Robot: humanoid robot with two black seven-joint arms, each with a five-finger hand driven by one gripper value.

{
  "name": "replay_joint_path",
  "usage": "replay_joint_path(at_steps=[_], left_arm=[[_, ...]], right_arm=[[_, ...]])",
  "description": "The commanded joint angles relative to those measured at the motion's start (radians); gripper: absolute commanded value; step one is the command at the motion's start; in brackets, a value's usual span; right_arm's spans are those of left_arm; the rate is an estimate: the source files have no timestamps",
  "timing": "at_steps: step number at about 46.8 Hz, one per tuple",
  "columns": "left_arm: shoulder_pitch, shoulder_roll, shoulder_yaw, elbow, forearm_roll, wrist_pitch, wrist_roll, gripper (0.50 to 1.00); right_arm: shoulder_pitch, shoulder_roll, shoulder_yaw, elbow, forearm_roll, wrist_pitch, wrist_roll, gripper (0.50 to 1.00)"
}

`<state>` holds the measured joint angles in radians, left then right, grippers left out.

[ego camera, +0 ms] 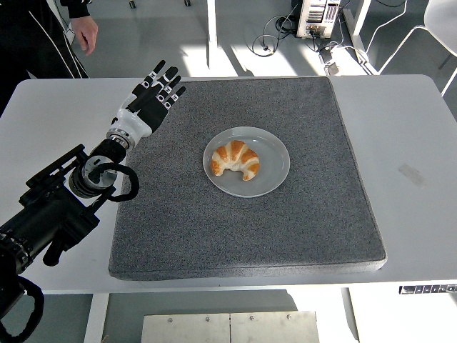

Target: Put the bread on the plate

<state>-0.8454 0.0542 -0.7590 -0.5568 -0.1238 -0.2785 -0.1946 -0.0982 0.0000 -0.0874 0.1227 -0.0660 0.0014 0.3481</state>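
Observation:
A golden croissant [235, 159] lies on a pale grey round plate [275, 175] near the middle of a dark grey foam mat [243, 236]. My left hand [148, 100] hovers over the mat's far left corner, well to the left of the plate. Its fingers are spread and it holds nothing. The black left arm [64, 207] comes in from the lower left. The right arm is out of view.
The mat lies on a white table [414, 171]. A person stands at the top left, with one hand [87, 32] hanging beyond the table's far edge. Cables and a computer case [318, 16] lie on the floor behind the table.

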Motion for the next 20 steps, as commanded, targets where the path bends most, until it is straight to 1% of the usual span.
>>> replay_joint_path(at_steps=[1,20], left_arm=[[0.002,0.006,0.001,-0.002,0.000,-0.005,0.000,0.981],[0.005,0.015,0.000,-0.015,0.001,-0.005,0.000,0.981]], right_arm=[[0.003,0.000,0.000,0.000,0.000,0.000,0.000,1.000],[0.005,0.000,0.000,0.002,0.000,0.000,0.000,1.000]])
